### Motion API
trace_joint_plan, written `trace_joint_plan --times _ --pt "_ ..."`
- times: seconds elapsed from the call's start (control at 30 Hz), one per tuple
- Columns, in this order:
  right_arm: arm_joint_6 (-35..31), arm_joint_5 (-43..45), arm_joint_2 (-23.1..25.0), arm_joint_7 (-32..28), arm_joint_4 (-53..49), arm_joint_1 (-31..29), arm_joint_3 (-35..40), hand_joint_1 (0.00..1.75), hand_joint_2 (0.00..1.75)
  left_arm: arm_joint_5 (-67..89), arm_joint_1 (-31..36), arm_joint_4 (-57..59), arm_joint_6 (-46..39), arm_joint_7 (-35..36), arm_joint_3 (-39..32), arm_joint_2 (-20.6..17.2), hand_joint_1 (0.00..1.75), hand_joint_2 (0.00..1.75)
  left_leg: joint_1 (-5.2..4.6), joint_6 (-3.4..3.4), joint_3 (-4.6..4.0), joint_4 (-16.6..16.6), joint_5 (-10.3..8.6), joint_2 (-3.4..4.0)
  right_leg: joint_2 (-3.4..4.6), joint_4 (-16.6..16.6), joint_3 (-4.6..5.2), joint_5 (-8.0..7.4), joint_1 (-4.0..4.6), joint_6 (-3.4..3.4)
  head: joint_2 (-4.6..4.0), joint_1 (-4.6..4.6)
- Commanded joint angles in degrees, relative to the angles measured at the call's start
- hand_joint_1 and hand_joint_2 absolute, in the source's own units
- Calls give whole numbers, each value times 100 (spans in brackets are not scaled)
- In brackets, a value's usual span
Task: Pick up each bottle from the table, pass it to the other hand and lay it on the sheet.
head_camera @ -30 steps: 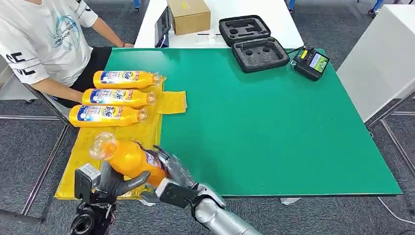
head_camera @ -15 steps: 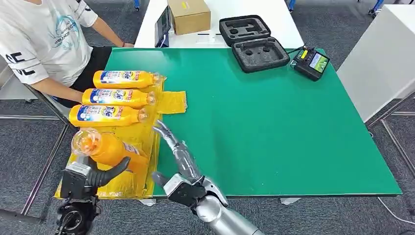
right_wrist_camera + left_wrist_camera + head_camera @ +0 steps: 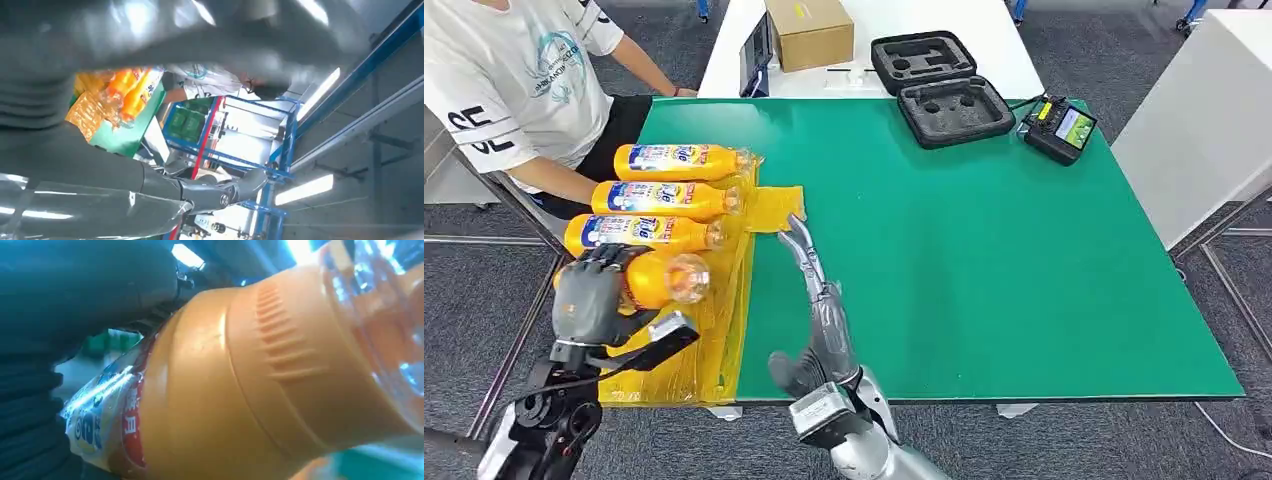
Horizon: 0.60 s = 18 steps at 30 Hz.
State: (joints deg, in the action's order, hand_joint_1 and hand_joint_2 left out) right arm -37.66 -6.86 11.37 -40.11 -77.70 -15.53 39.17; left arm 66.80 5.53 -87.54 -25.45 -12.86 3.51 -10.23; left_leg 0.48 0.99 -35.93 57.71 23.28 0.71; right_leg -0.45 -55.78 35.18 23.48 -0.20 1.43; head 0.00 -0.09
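Your left hand (image 3: 589, 292) grasps an orange bottle (image 3: 662, 280) at lower left, over the yellow sheet (image 3: 714, 330). Three bottles (image 3: 664, 199) lie above it, labels partly reading "Tide". Your right hand (image 3: 819, 310) is released, fingers extended over the green table (image 3: 984, 250).

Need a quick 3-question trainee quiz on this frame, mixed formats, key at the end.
1. True or false: the right hand holds a bottle.
2. How many bottles lie on the yellow sheet beyond the left hand?
3. The held bottle is: A) upright on the green table; B) on its side in the left hand over the sheet; C) in the person's hand.

Key: 1 false, its fingers are spread over the table with nothing in them. 2 three, side by side. 3 B.
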Motion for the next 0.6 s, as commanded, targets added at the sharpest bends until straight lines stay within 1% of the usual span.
trace_joint_plan --times 0.03,0.07,0.13,0.2,0.23,0.3,0.33,0.43,0.47,0.53,0.57,0.6 --pt "91 121 -169 11 -109 38 3 0 175 1490 746 1153 693 628 883 -453 175 175 0 -3 35 -10 7 -32 -23 4 -40 16 -2 -2 0 2" --pt "116 148 -155 11 -110 43 -50 0 175 1593 877 1345 1012 574 1058 -485 175 175 -1 -3 23 -8 3 -30 -24 3 -29 12 -2 -2 0 0" --pt "116 148 -155 11 -110 43 -50 0 175 1593 877 1345 1012 574 1058 -485 175 175 -1 -1 11 -6 -1 -20 -16 3 -14 6 -2 -1 0 2" --pt "141 152 -149 11 -82 61 -94 0 175 1645 1044 1647 1382 482 1237 -507 175 175 -1 -2 18 -8 1 -21 -15 4 -22 8 -2 -1 0 0" --pt "141 152 -149 11 -82 61 -94 0 175 1645 1044 1647 1382 482 1237 -507 175 175 0 -3 32 -9 6 -28 -19 4 -37 14 -2 -2 0 0" --pt "156 159 -143 11 -60 85 -126 0 175 1769 1275 1986 1786 443 1428 -561 175 175 -2 -2 18 -7 0 -25 -20 3 -21 9 -3 -1 0 2" --pt "156 165 -134 11 -43 82 -136 0 175 1761 1335 2076 1867 412 1456 -558 175 175 0 -4 29 -7 4 -34 -26 2 -35 15 -2 -3 0 0" --pt "156 165 -134 11 -43 82 -136 0 175 1761 1335 2076 1867 412 1456 -558 175 175 0 -2 11 -5 0 -15 -10 4 -13 4 0 -1 0 2" --pt "156 165 -134 11 -43 82 -136 0 175 1761 1335 2076 1867 412 1456 -558 175 175 1 -3 20 -4 4 -20 -12 3 -24 9 0 -2 0 0" --pt "156 165 -134 11 -43 82 -136 0 175 1761 1335 2076 1867 412 1456 -558 175 175 0 -2 10 -4 1 -12 -9 3 -12 4 0 -1 0 0" --pt "156 165 -134 11 -43 82 -136 0 175 1761 1335 2076 1867 412 1456 -558 175 175 1 -3 26 -6 6 -22 -15 5 -30 11 0 -1 0 2" --pt "156 165 -134 11 -43 82 -136 0 175 1761 1335 2076 1867 412 1456 -558 175 175 0 -2 18 -4 4 -17 -12 3 -21 8 0 -1 0 2"
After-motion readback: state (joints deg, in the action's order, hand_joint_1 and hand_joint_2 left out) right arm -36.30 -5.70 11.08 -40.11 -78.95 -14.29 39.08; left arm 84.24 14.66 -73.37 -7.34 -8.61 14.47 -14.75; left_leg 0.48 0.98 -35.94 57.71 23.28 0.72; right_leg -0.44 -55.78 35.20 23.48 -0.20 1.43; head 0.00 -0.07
